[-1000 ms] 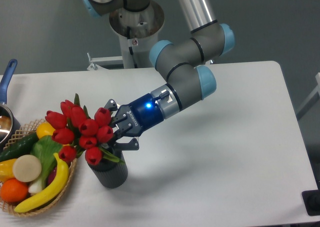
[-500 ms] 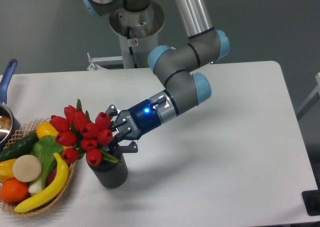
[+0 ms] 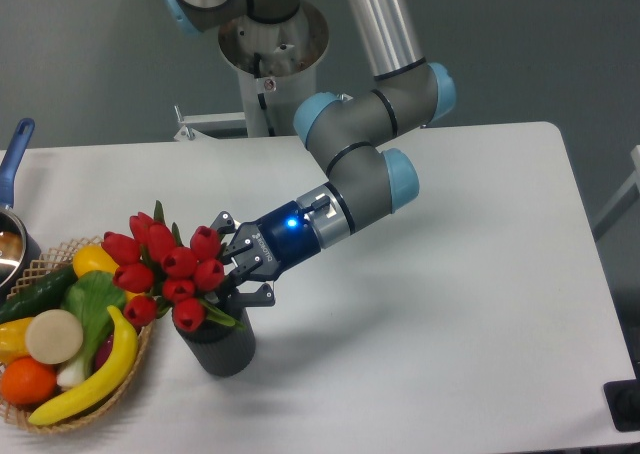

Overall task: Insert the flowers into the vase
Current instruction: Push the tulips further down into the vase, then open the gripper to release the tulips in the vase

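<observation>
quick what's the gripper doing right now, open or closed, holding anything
Gripper: closed on the flowers, holding the bunch's stem end over the vase.

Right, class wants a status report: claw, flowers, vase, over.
Claw shut on flowers. Stems at vase mouth, bunch leaning toward basket. Nothing in the way.

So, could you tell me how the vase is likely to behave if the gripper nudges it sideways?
The vase is taller than it is wide, so it could slide or tip. The flowers lean left over its rim toward the basket, perhaps adding a slight leftward pull. Its ribbed wall should give fingers reasonable grip.
</observation>
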